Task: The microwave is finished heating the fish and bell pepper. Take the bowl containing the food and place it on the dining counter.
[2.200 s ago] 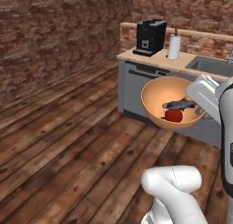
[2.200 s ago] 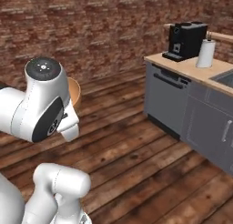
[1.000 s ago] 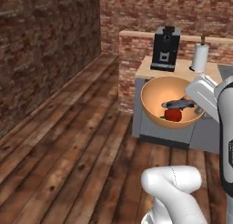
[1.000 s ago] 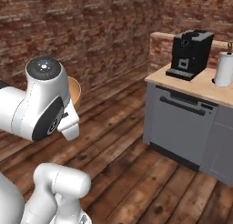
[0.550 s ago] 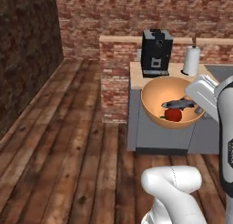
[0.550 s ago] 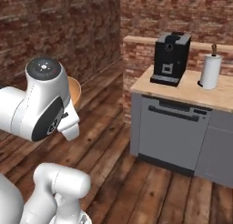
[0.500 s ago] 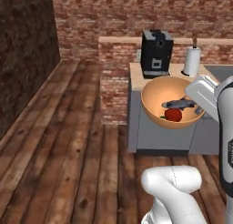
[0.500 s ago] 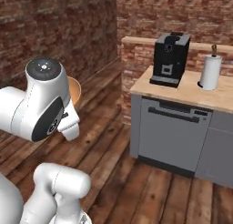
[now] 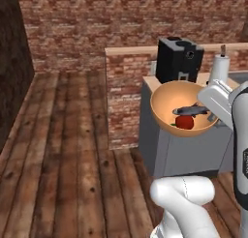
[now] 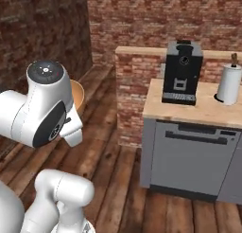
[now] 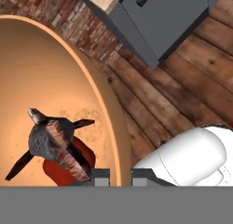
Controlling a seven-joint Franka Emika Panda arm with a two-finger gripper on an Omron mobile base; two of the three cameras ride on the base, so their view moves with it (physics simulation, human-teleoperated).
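I carry the bowl up in the air, in front of the grey cabinet. My fingers are pinched tight on its thin rim. The fish lies on the bell pepper inside. The bowl looks smooth and slippery, so I think it could tip easily.

Arm raised, end effector pinched on the bowl's rim

The end effector is clamped on the rim of the bowl, one fingertip inside the wall and one outside it. The bowl hangs tilted off the front of the end effector, held in the air. The white forearm runs back from the end effector to the elbow, above the rounded base link.
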